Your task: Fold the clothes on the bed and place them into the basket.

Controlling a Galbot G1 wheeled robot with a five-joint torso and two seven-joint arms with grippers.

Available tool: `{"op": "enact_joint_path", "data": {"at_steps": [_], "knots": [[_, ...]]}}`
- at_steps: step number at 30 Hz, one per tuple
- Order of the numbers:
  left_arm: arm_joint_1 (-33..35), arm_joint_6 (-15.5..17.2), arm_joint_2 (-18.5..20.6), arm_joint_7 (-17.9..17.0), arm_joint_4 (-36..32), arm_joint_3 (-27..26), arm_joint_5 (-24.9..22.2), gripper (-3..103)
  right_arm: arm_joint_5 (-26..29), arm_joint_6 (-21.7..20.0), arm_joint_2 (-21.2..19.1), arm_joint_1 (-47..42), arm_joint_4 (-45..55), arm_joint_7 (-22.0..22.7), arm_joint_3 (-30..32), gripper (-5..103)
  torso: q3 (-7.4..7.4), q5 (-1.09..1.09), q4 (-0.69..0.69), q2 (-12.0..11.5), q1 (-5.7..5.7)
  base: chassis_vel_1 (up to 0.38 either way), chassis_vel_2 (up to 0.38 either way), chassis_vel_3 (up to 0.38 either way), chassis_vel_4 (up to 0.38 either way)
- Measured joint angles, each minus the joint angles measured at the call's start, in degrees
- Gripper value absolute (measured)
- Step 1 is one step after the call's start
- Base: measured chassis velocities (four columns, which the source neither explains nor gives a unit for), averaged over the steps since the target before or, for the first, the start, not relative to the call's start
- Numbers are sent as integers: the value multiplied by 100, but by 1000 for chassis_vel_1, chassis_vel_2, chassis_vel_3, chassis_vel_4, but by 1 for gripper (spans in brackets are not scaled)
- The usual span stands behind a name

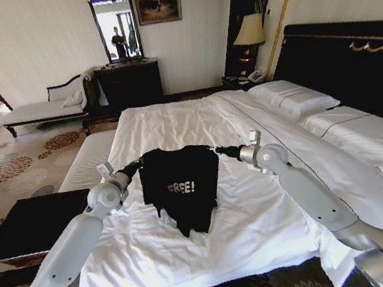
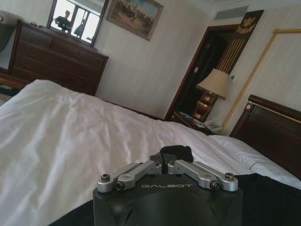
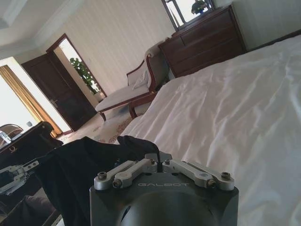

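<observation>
The clothes, a black T-shirt (image 1: 181,185) with white "FREE!" lettering, hang spread out just above the white bed (image 1: 174,124), their lower hem resting on the duvet. My left gripper (image 1: 139,165) is shut on one shoulder and my right gripper (image 1: 216,151) is shut on the other. In the left wrist view the left gripper (image 2: 164,160) pinches a bunch of black cloth (image 2: 178,151). In the right wrist view the right gripper (image 3: 159,158) clamps the shirt (image 3: 89,162), which hangs down beside it. The black-topped basket (image 1: 34,223) sits left of the bed.
Pillows (image 1: 293,98) and a black headboard (image 1: 352,58) line the bed's right side. A white bench (image 1: 89,159) runs along its left side. Across the room stand a dark dresser (image 1: 130,83), a white chaise longue (image 1: 42,108) and a bedside lamp (image 1: 250,31).
</observation>
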Motion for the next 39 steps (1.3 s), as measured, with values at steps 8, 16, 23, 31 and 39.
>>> {"op": "enact_joint_path", "data": {"at_steps": [8, 16, 23, 31, 39], "knots": [[-1324, 117, 445, -189, -224, 293, -680, 0, 631, -1, -298, 1032, 268, 324, -21, 0, 1, 1, 1, 0, 1, 0, 0, 0, 0], [-2179, 210, 702, -358, -243, 516, -1057, 0, 1060, -1, -427, 1824, 322, 472, -238, 0, 0, -1, 1, 0, 0, 0, 0, 0, 0], [-2880, 332, 1111, -417, -373, 562, -1524, 0, 1491, -3, -458, 2583, 272, 613, -558, 0, 0, 0, 2, 0, 0, 0, 0, 0, 0], [-3632, 449, 1489, -566, -745, 598, -1817, 0, 1928, -9, -350, 3361, 350, 838, -789, 0, -1, 0, 2, 0, -1, 0, 0, 0, 0], [-3420, 468, 2071, -601, -1016, 286, -2058, 0, 2163, 2, -380, 3649, 343, 879, -859, 0, 0, -1, 1, 0, 0, 0, 0, 0, 0]]}}
